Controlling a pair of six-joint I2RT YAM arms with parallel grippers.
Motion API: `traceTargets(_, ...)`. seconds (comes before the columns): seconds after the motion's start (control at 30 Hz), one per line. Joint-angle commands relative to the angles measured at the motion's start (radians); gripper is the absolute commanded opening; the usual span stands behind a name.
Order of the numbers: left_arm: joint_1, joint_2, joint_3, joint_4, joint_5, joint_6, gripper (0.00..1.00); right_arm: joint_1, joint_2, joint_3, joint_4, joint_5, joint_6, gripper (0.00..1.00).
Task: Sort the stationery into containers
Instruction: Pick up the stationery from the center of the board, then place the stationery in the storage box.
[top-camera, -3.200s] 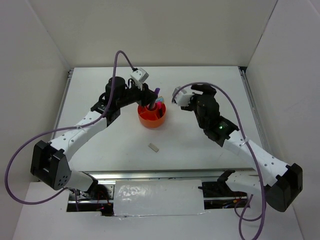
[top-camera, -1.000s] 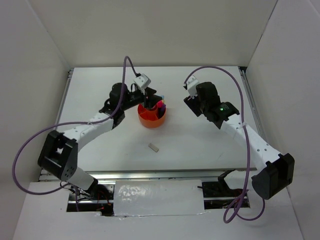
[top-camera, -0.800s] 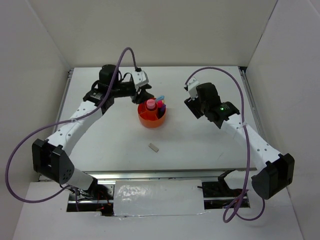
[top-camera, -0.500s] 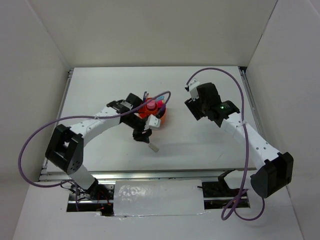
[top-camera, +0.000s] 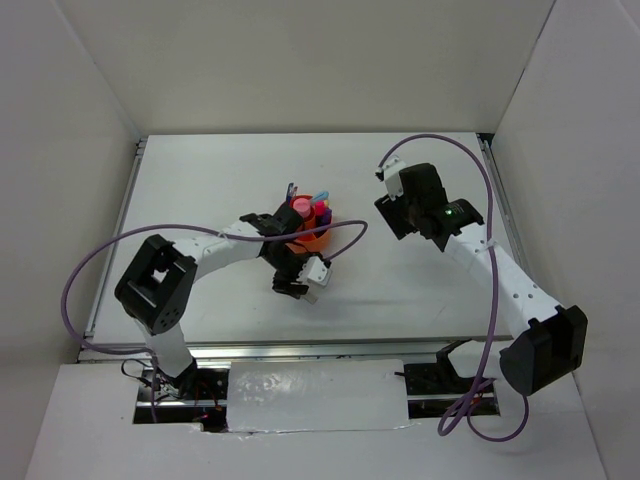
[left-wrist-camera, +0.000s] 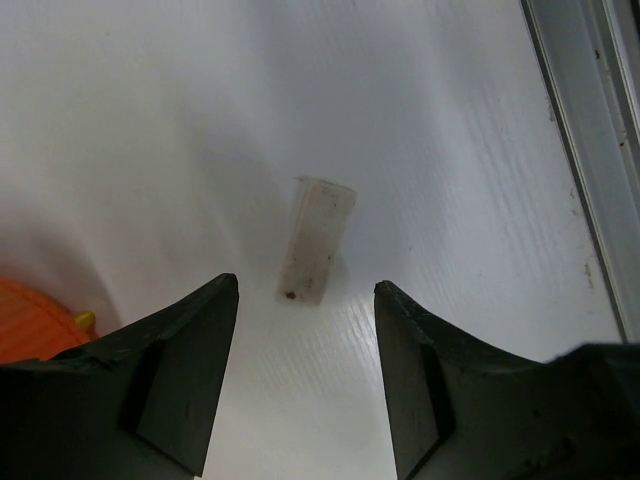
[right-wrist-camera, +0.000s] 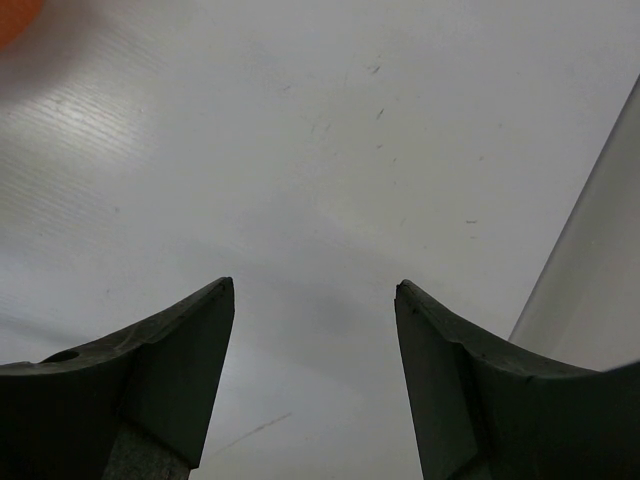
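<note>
Left tool (left-wrist-camera: 305, 300) now over rectangular eraser (left-wrist-camera: 316, 240)

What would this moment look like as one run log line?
left gripper open above eraser | right gripper open, empty | eraser lying flat outside organizer

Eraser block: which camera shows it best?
Left wrist: the eraser block lies in plain sight below the open left gripper. Top external has that gripper covering it; right wrist misses it.

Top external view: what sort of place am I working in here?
Probably a lab robot test cell: white panel walls box in a white tabletop, with aluminium frame rails and loose purple cables.
</note>
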Motion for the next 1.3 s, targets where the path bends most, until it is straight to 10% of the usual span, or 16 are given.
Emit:
traceTargets(0.0,-0.034,0.034,0.034,0.013,0.015,0.084,0.69,-0.01,0.007,0.032,-0.019,-0.012,-0.002,0.72)
traceTargets(0.27,-0.072,0.127,0.063,0.016,-0.01,0.099,0.64,-0.022,0.012,0.038,-0.025,-0.016,-0.011,0.71)
traceTargets(0.67,0.009,0.054,0.119,-0.103,-0.007,0.09,0.22,-0.024,0.006,0.053,-0.029,-0.022,-0.004,0.71)
traceTargets(1.27,0.215,-0.034,0.358,-0.251,0.089,0.135,0.19,0.001,0.035,0.066,-0.033,-0.037,0.07,0.76)
